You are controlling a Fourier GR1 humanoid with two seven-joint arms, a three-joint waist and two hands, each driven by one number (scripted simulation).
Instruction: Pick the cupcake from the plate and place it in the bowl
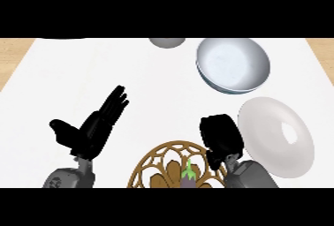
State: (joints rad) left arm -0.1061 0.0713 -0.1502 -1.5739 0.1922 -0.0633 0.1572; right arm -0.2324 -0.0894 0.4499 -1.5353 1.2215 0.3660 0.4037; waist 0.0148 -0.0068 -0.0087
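Observation:
The white plate lies at the right with nothing showing on it. My right hand sits at the plate's left rim with its fingers curled into a closed fist. The cupcake shows nowhere on the counter and seems hidden inside that fist. The pale blue-grey bowl stands further back, above the plate, and its inside looks bare. My left hand rests open at the left, fingers straight and pointing up and to the right, holding nothing.
A brown lattice basket with a purple eggplant sits at the lower edge between my forearms. A small grey round object lies at the far edge. Wooden counter borders the white surface on both sides.

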